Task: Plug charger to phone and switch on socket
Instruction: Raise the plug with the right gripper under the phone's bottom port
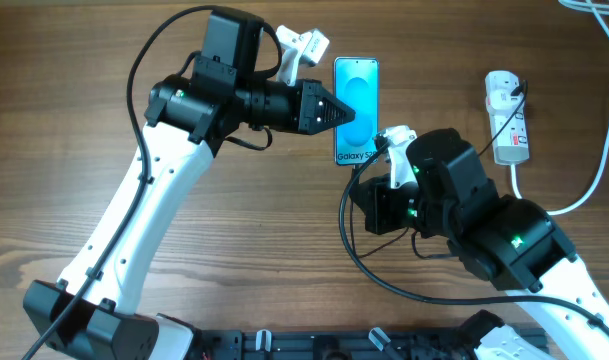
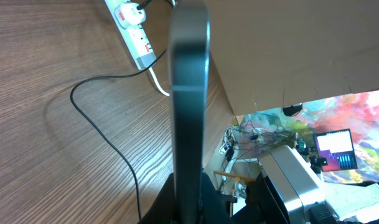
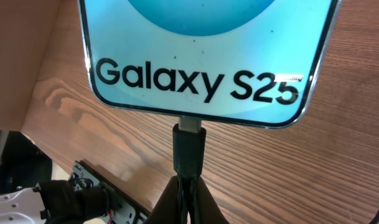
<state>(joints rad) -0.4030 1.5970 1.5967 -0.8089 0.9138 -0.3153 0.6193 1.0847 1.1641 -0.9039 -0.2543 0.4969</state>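
Note:
The phone (image 1: 356, 100) has a cyan screen with dark "Galaxy" text at its near end. My left gripper (image 1: 336, 110) is shut on the phone's left edge and holds it; in the left wrist view the phone (image 2: 189, 106) stands edge-on between the jaws (image 2: 188, 199). My right gripper (image 3: 189, 186) is shut on the charger's dark plug (image 3: 189, 149), whose tip sits at the port in the phone's bottom edge (image 3: 201, 56). The thin black charger cable (image 1: 349, 240) loops toward the front. The white socket strip (image 1: 507, 115) lies at the right; it also shows in the left wrist view (image 2: 134, 34).
A thicker white cable (image 1: 594, 170) curves from the socket along the table's right edge. My left arm (image 1: 154, 200) crosses the left half of the table. My right arm (image 1: 504, 240) fills the lower right.

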